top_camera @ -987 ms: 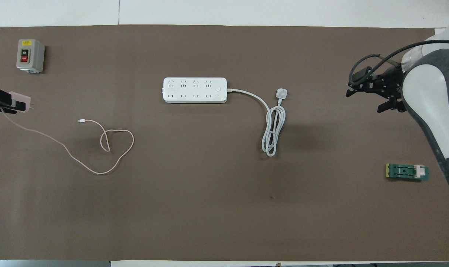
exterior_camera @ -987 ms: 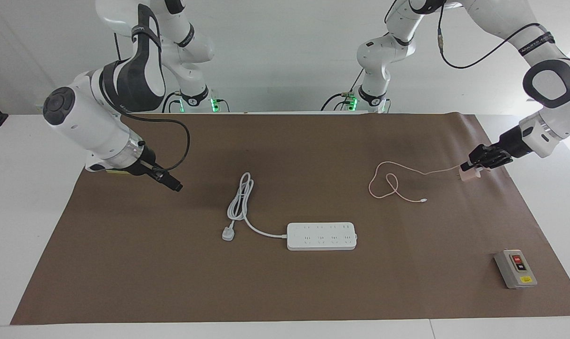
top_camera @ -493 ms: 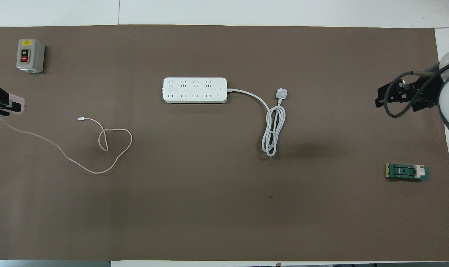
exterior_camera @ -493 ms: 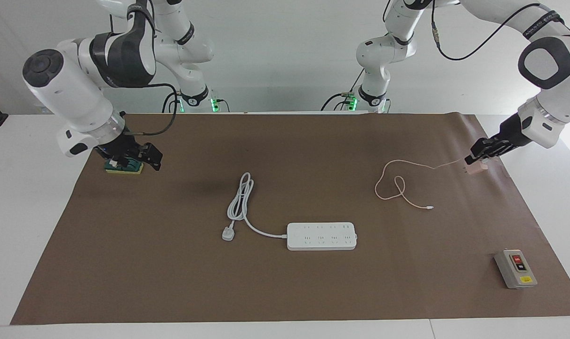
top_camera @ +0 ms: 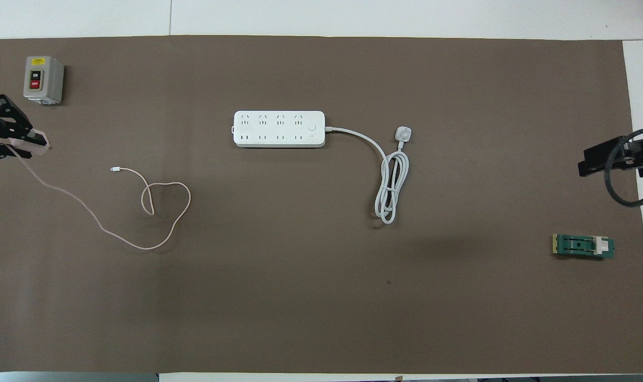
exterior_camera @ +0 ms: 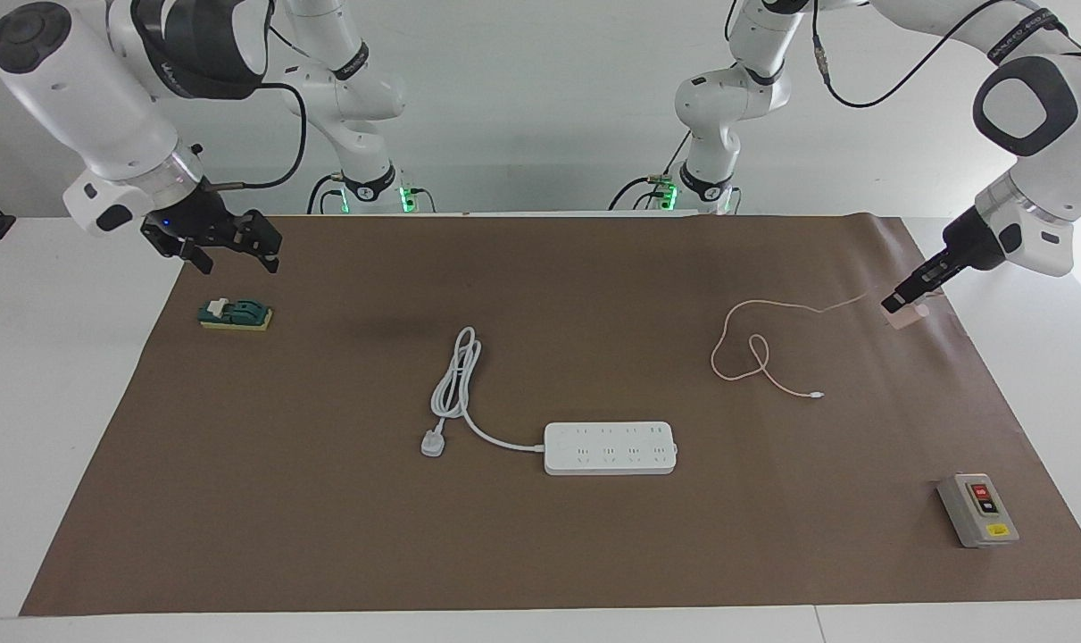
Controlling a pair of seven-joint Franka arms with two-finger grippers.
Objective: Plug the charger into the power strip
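A: Why is the left gripper point(exterior_camera: 897, 304) pinched shut on the charger point(exterior_camera: 908, 314)?
B: Presumably to carry it to the power strip point(exterior_camera: 610, 447), well apart toward mid-table; its cable point(exterior_camera: 754, 353) trails below.
A: And the right gripper point(exterior_camera: 228, 246)?
B: Open, empty, moving away toward the table's right edge.

The switch box point(top_camera: 43, 79) bears a yellow label, a black button and a red one; the buttons read ON and OFF.

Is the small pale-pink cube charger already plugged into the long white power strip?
No, the pale-pink cube charger sits in the left gripper, apart from the long white power strip.
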